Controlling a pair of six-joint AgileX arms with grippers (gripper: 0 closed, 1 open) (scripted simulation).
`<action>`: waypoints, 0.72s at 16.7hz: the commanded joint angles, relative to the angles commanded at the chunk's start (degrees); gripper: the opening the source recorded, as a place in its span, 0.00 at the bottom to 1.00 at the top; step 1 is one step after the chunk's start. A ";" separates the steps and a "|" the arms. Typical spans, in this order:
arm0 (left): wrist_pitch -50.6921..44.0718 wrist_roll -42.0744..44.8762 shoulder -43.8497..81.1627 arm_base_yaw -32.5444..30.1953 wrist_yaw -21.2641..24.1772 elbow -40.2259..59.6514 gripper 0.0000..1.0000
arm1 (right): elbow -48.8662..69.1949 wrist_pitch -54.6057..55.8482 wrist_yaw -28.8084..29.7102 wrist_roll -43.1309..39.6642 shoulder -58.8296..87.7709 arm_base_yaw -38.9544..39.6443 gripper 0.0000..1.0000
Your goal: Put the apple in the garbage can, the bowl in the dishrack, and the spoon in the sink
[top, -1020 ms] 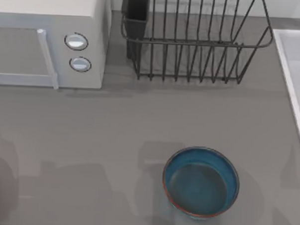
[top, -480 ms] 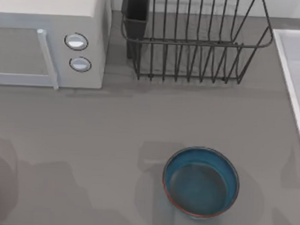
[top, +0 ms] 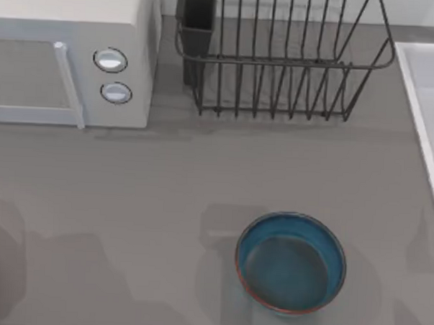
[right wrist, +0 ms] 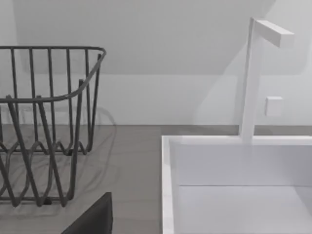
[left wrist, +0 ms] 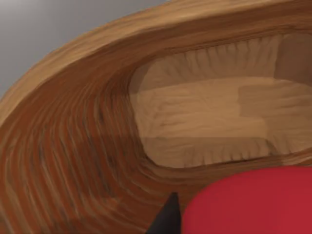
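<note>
Beside the pale sink [top: 423, 107], faced the black wire dishrack [top: 279, 61] with the right gripper [right wrist: 92, 219], grip impossible to tell. Found the deep-blue bowl [top: 290, 263] upright on the table, right of centre. Gripped the small red apple [left wrist: 253, 202] in the left gripper [left wrist: 168, 217] over a wooden bin [left wrist: 73, 146].

White microwave [top: 70, 55] on grey table [top: 129, 187], perhaps a tap [right wrist: 253, 78]

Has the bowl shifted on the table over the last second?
No. The bowl sits at the same spot in the top view, below the dishrack and equally far from the microwave.
</note>
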 joint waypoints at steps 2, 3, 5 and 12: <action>0.00 0.00 0.00 0.00 0.00 0.00 0.60 | 0.00 0.00 0.00 0.00 0.00 0.00 1.00; 0.00 0.00 0.00 0.00 0.00 0.00 0.68 | 0.00 0.00 0.00 0.00 0.00 0.00 1.00; 0.00 0.00 0.00 0.00 0.00 0.00 0.83 | 0.00 0.00 0.00 0.00 0.00 0.00 1.00; 0.00 0.00 0.00 0.00 0.00 0.00 1.00 | 0.00 0.00 0.00 0.00 0.00 0.00 1.00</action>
